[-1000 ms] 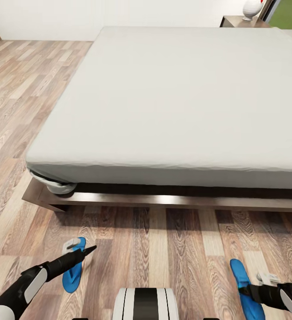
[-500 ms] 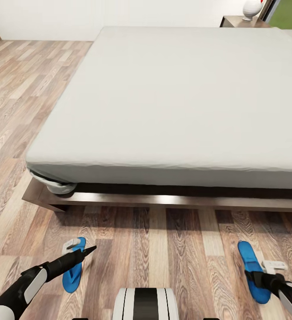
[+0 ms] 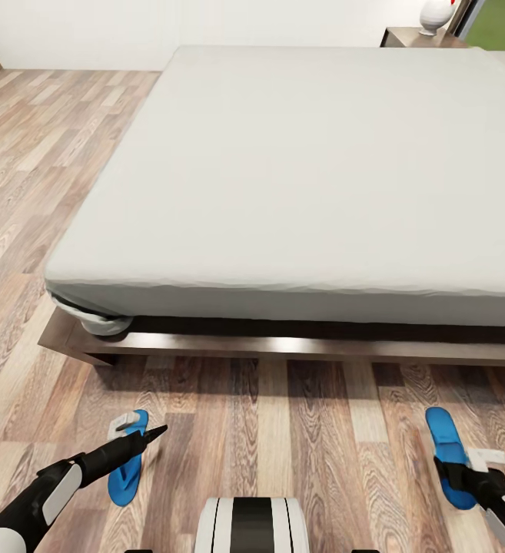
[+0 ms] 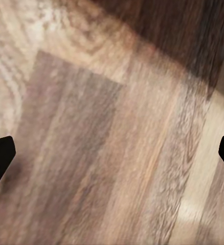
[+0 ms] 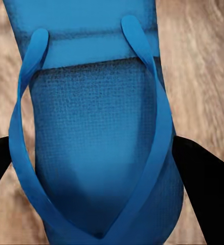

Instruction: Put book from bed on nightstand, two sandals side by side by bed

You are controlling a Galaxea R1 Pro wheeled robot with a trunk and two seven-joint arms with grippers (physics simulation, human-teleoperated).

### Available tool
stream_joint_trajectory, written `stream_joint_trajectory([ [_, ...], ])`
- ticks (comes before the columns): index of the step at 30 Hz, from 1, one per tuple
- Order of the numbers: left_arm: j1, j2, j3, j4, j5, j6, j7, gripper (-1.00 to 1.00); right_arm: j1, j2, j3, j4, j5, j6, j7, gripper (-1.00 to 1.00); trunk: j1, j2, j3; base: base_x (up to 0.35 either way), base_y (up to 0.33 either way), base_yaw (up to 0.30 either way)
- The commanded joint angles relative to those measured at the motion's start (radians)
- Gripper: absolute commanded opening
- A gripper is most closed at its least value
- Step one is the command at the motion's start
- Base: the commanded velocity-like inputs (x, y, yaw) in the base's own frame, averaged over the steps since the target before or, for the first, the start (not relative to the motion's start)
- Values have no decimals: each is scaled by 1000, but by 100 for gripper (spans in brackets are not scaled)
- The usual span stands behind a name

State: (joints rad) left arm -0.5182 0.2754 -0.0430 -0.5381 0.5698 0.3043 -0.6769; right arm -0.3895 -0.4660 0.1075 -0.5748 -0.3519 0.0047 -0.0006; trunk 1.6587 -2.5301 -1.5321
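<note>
Right gripper (image 5: 99,168) clamped on one blue sandal (image 3: 448,465), sole lying between the jaws, dark fingers (image 5: 204,178) pressed at either side, near the foot of the bed (image 3: 283,177). Left gripper (image 4: 112,153) spread open over bare floor (image 3: 283,430), second sandal (image 3: 127,459) lying just beneath that arm, well apart from the first.

Grey-mattressed bed (image 3: 313,177) fills upper frame, wood-plank floor (image 3: 283,430) before its near edge; left gripper (image 3: 156,435) pointed over one blue sandal (image 3: 126,465) near bed's left corner, right gripper (image 3: 453,473) at second sandal (image 3: 446,455) well apart toward right; nightstand (image 3: 417,36) beyond far corner.
</note>
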Motion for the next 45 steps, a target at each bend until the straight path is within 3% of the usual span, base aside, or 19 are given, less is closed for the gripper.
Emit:
stream_joint_trajectory([
  [1, 0, 1, -4, 0, 10, 7, 0, 100, 0, 3, 2, -1, -10, -1, -45, -100, 0, 0, -1, 0, 0, 0],
  [2, 0, 1, -4, 0, 10, 7, 1, 100, 0, 12, -1, -1, -10, -2, -112, -100, 0, 0, -1, 0, 0, 0],
  [4, 0, 1, -5, 0, 10, 6, 2, 100, 0, 22, -3, -1, -10, -2, -167, -100, 0, 0, -1, 0, 0, 0],
  [11, 0, 1, -5, 0, 10, 6, 2, 100, 0, 27, -2, -2, -10, 13, -181, -100, 0, 0, -1, 0, 0, 0],
  [14, 0, 1, -5, 0, 10, 6, 1, 100, 0, 27, -2, -3, -11, 15, -120, -100, 0, 0, -1, 0, 0, 0],
  [17, 0, 1, -5, 0, 11, 6, 1, 100, 0, 26, -8, -3, -11, 17, 75, -100, 0, 0, -1, 0, 0, 0],
  [19, 0, 1, -5, 1, 11, 6, 3, 100, 0, 27, -9, -3, -10, 16, 108, -100, 0, 0, -1, 0, 0, 0],
  [26, 0, 1, -3, 1, 12, 6, 6, 100, 0, 27, -13, -2, -10, 2, 127, -100, 0, 0, -1, 0, 86, 0],
  [45, 0, 1, -3, 1, 12, 6, 5, 100, 0, 26, -14, -3, -10, 0, 128, -100, 0, 0, -1, 0, 283, 0],
])
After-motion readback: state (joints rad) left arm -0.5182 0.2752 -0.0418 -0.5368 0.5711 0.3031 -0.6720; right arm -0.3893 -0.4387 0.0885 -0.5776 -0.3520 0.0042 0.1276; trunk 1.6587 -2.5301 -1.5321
